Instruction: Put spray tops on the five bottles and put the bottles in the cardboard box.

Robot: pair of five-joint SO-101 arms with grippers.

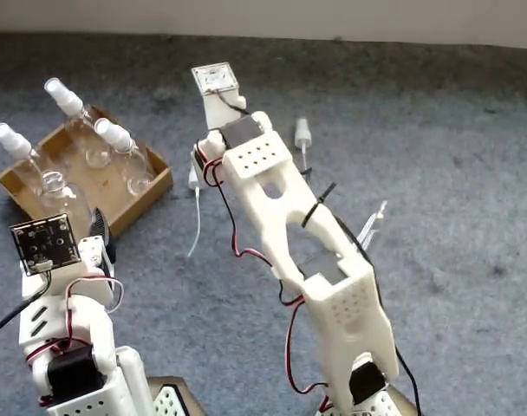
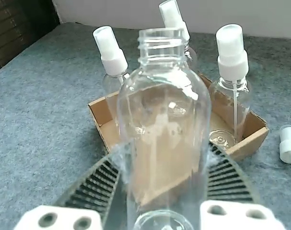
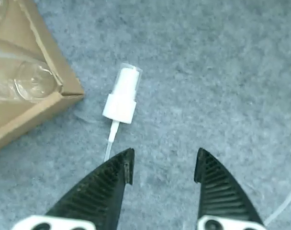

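1. Closest to my left wrist camera, an uncapped bottle [image 2: 162, 134] stands clamped between the jaws of the left gripper [image 2: 165, 153], just in front of the cardboard box [image 2: 243, 143].
2. Behind it, I count three capped bottles [image 2: 229, 91] standing inside the box.
3. My right wrist camera adds a loose spray top [image 3: 120, 98] lying on the grey carpet [image 3: 231, 72] just off the box's corner. The right gripper [image 3: 164, 160] hovers near it, jaws wide apart, holding nothing.
4. From the high view I see a second spray top [image 1: 302, 134] well apart from the box.
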